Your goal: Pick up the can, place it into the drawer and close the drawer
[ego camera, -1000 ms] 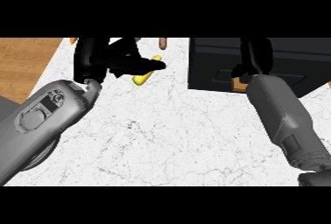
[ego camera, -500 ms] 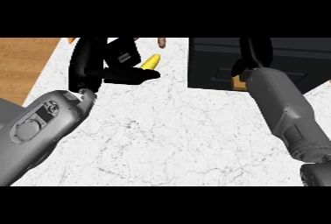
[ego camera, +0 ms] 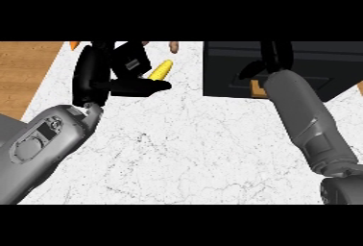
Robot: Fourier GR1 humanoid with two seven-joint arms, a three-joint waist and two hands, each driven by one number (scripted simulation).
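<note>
Up near the tabletop's far edge, the left hand curls beside a yellow object. Right hand reaches over the dark drawer, fingers unclear; no can shows.

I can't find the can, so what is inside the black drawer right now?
On the black drawer's front, an orange-brown handle shows beside the right hand; whether the can is inside is unclear. The inside is not in view.

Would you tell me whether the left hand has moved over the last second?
Yes. The left hand has drifted left and toward the counter's near edge, away from the dark drawer.
</note>
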